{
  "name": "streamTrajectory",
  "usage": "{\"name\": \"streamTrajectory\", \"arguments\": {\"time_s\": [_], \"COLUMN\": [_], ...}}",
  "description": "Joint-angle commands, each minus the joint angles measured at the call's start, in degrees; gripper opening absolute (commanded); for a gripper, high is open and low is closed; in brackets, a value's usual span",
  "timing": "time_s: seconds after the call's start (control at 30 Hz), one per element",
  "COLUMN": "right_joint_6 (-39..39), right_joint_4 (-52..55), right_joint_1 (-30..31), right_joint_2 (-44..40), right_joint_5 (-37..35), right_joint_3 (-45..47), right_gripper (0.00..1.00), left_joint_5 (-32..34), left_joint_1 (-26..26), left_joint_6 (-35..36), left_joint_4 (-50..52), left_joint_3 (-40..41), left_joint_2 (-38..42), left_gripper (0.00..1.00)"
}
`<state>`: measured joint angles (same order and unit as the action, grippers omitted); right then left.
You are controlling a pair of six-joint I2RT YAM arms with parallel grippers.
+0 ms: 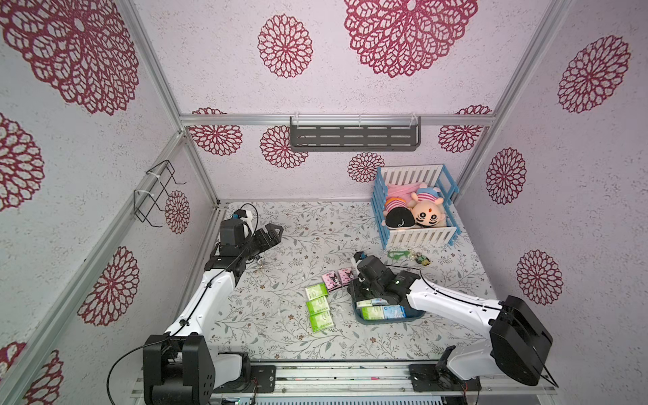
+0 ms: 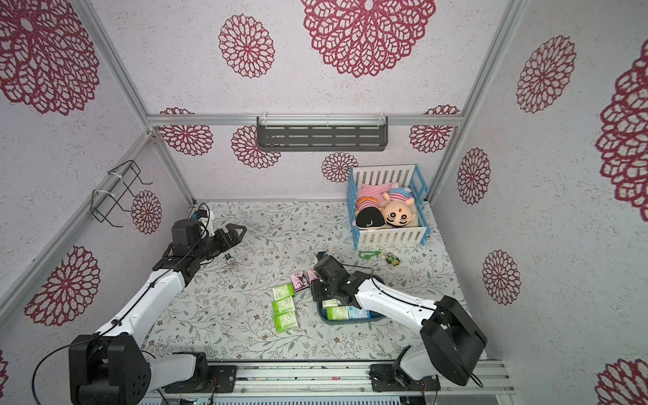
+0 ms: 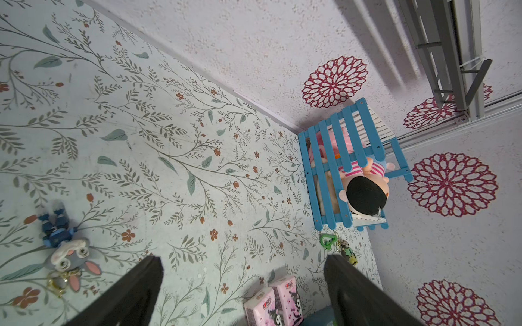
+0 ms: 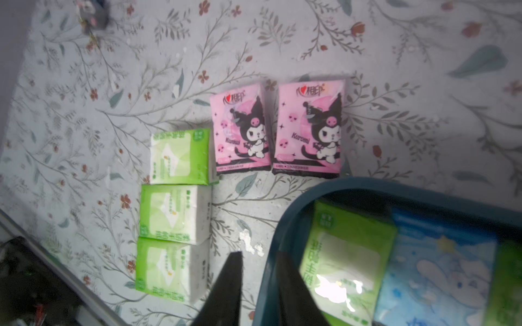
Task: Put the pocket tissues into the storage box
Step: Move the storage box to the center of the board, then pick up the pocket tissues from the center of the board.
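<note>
The storage box (image 1: pixel 385 321) (image 2: pixel 350 319) is a dark teal tray at front right of the table. It holds a green pack (image 4: pixel 347 254) and a light blue pack (image 4: pixel 440 268). Three green pocket tissues (image 1: pixel 317 305) (image 4: pixel 175 214) lie in a column left of it, and two pink ones (image 1: pixel 345 275) (image 4: pixel 309 129) lie beyond. My right gripper (image 4: pixel 259 254) hangs open over the box's left end, its rim (image 4: pixel 367 186) running under the gap and nothing held. My left gripper (image 1: pixel 271 233) (image 3: pixel 241 259) stands wide open and empty above the table's far left.
A blue-and-white crib (image 1: pixel 417 238) with plush dolls stands at the back right. A green carabiner (image 1: pixel 396 254) and a small figure keychain (image 1: pixel 422 259) lie in front of it. A rabbit keychain (image 3: pixel 70 254) lies under the left arm. A grey shelf (image 1: pixel 354 136) hangs on the back wall.
</note>
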<state>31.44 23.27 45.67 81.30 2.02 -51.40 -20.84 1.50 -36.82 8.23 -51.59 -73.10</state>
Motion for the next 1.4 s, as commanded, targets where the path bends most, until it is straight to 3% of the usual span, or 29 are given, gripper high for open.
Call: {"name": "streamTrajectory", "arguments": {"time_s": [0.0, 0.2, 0.47, 0.7, 1.13, 1.37], "right_joint_6": [-2.96, -7.02, -9.68, -11.2, -13.32, -13.61], "right_joint_4": [-2.81, 2.78, 14.38, 13.76, 12.5, 11.55], "right_joint_1": [-0.44, -2.99, -8.95, -10.89, -12.87, -12.86], "right_joint_2": [0.69, 13.26, 23.62, 26.36, 31.77, 33.57], "right_joint_5": [-0.47, -1.52, -1.88, -0.54, 5.43, 7.49], "right_joint_3": [-4.82, -18.5, -30.98, -31.38, -31.74, -30.84], "right_gripper": [0.49, 0.56, 0.58, 0.59, 0.53, 0.51], "left_joint_5": [1.9, 8.19, 7.29, 3.28, 4.82, 9.8], "left_joint_1": [0.93, 2.15, 2.32, 2.37, 2.37, 2.28], "left_joint_6": [1.5, 3.51, 6.12, 4.86, 5.35, 7.17], "left_joint_4": [1.31, 5.11, 6.03, 3.54, 4.83, 5.65], "left_joint_3": [-0.96, 0.01, 0.13, 0.66, -0.17, 0.97], "left_joint_2": [1.17, 3.83, 4.99, 4.32, 5.91, 9.19], "left_gripper": [0.97, 0.97, 0.97, 0.97, 0.97, 0.97]}}
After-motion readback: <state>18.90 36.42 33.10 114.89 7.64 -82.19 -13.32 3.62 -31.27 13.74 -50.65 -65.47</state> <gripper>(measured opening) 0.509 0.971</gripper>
